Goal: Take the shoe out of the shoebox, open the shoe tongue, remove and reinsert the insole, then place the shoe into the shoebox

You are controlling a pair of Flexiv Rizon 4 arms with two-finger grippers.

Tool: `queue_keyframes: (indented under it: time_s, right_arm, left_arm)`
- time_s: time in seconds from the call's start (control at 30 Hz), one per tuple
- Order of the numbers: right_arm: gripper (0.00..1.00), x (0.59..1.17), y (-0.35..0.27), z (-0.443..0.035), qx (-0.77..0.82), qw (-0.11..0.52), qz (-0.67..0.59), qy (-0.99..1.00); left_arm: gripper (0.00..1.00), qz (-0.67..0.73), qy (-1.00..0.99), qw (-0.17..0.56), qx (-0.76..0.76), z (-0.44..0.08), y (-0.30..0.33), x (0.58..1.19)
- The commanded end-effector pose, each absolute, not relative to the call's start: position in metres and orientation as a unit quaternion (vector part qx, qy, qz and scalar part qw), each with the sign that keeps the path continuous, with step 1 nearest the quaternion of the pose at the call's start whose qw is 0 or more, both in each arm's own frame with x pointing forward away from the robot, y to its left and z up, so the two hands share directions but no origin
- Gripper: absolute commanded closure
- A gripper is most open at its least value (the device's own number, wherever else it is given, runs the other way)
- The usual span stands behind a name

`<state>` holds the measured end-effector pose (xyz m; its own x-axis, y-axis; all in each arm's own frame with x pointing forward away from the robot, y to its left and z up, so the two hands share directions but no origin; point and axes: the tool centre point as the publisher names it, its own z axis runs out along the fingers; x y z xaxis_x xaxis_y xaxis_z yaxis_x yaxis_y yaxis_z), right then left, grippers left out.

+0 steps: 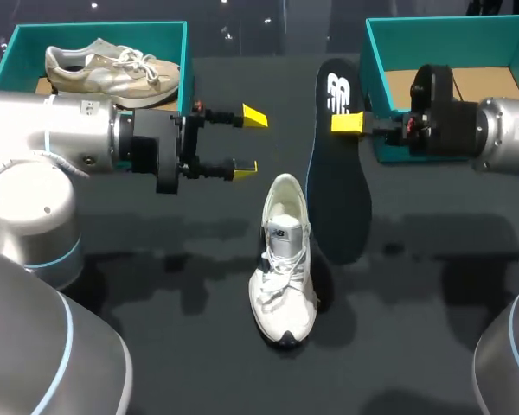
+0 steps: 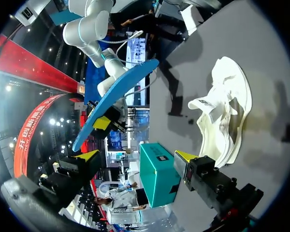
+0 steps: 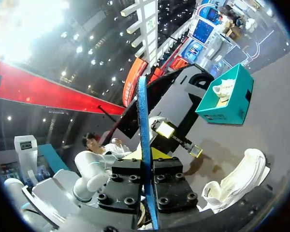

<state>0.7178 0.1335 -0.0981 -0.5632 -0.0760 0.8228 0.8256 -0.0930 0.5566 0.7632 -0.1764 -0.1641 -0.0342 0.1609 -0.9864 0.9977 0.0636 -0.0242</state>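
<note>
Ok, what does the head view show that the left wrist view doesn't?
Only the head view shows the left shoebox with a tan shoe inside, and the insole's black top. Only the left wrist view shows the insole's blue underside. Both show the white shoe on the table, the right tool shut on the insole, the open left tool and the right shoebox.
</note>
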Motion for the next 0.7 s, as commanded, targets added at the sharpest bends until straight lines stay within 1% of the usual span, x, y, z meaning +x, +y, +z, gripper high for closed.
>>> queue_keyframes:
  time_s: [0.03, 0.43, 0.57, 0.7]
  right_arm:
    - [1.00, 0.739, 0.145, -0.118, -0.357, 0.371, -0.636, -0.575]
    - [1.00, 0.739, 0.145, -0.118, -0.357, 0.371, -0.636, -0.575]
    - [1.00, 0.758, 0.149, -0.118, -0.394, 0.390, -0.622, -0.554]
    - [1.00, 0.777, 0.149, -0.130, -0.440, 0.419, -0.580, -0.543]
  left_arm:
    - [0.00, -0.443, 0.562, 0.466, 0.520, -0.162, -0.180, 0.774]
    - [0.00, -0.456, 0.559, 0.460, 0.517, -0.165, -0.183, 0.773]
    - [0.00, -0.459, 0.561, 0.457, 0.516, -0.168, -0.187, 0.773]
    - [0.00, -0.461, 0.564, 0.454, 0.513, -0.170, -0.188, 0.775]
